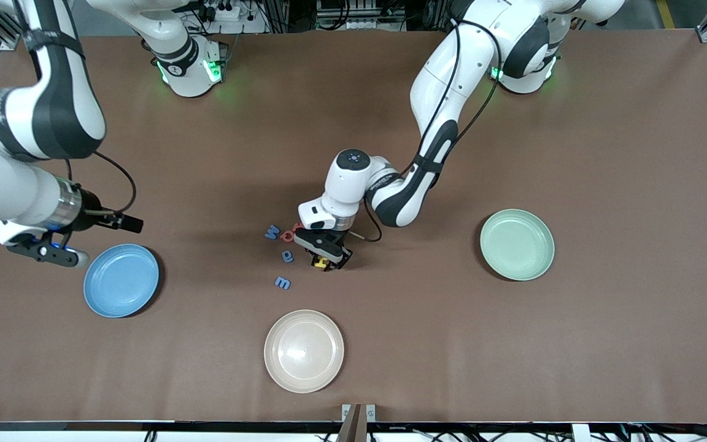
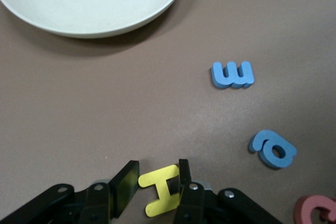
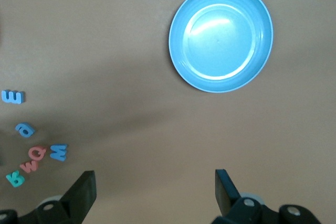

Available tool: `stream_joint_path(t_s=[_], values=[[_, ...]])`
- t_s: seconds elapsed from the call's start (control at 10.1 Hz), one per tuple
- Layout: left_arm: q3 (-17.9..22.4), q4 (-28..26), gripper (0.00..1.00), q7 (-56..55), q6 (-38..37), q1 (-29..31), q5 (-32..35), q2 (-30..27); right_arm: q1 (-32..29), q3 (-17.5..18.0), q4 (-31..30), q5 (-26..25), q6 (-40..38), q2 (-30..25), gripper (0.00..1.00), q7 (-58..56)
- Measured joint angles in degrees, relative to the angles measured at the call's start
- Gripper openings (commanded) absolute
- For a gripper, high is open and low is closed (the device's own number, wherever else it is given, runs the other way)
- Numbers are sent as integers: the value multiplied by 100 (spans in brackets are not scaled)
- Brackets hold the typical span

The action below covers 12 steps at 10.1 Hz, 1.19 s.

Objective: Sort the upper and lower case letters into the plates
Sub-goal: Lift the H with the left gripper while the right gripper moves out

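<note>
Front view, lowest in the frame: the cream plate [image 1: 304,350] lies nearest the camera on the bench [image 1: 605,344], just below centre. Above it come the blue m [image 1: 282,283] and the blue a [image 1: 287,256]. At frame centre the left arm bends down from its base at upper right, elbow folded, wrist slanting down to the bench; the left tool [image 1: 327,262] is down among the letters, its fingers [image 2: 185,178] drawn in on either side of the yellow H [image 2: 161,189], which lies flat on the bench. A blue W [image 1: 272,232] and a red letter [image 1: 290,235] sit beside the wrist. The mint plate [image 1: 517,244] lies at mid-right, the blue plate [image 1: 121,280] at lower left. The right arm moves at the left edge, forearm level, the right tool [image 3: 155,192] over bare bench beside the blue plate, jaws spread wide and empty.
</note>
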Motion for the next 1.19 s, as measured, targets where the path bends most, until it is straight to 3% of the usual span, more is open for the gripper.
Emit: stream_joint_path(t_s=[0.79,0.99,1.19], values=[[-77,4,24,41,-1011,68,-389,-485,473,21,-387,5,1343,563,100,7],[-276,13,24,842,-1542,489,-787,-761,703,29,-400,5,1740,766,100,1],[-632,16,25,2131,-2373,1317,-917,-1078,1087,31,-404,3,2255,1074,100,3]])
